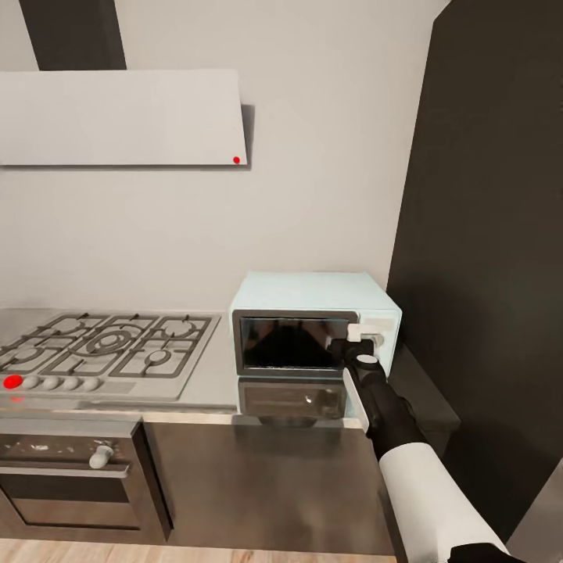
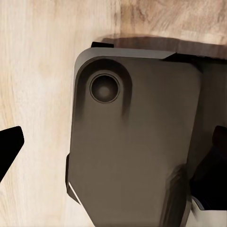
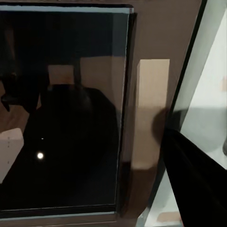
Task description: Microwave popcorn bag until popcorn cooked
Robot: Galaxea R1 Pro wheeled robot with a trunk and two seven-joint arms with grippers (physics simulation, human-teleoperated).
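Right pincer (image 1: 361, 338) at microwave (image 1: 313, 324) door handle (image 3: 150, 113), counter's (image 1: 211, 383) right end, likely for opening. Grip width: cannot tell

a kitchen (image 1: 328, 156) is showing: gas hob (image 1: 109, 348), extractor hood (image 1: 117, 117), microwave (image 1: 313, 328) sitting on a countertop (image 1: 211, 383).

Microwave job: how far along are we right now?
Early, by the look of it. Done: the robot faces the microwave on the countertop. In hand: the right end effector is at the door's handle side, by the control panel; I cannot tell whether it grips. The door looks shut, its dark glass close ahead. Left: bagging, loading and heating.
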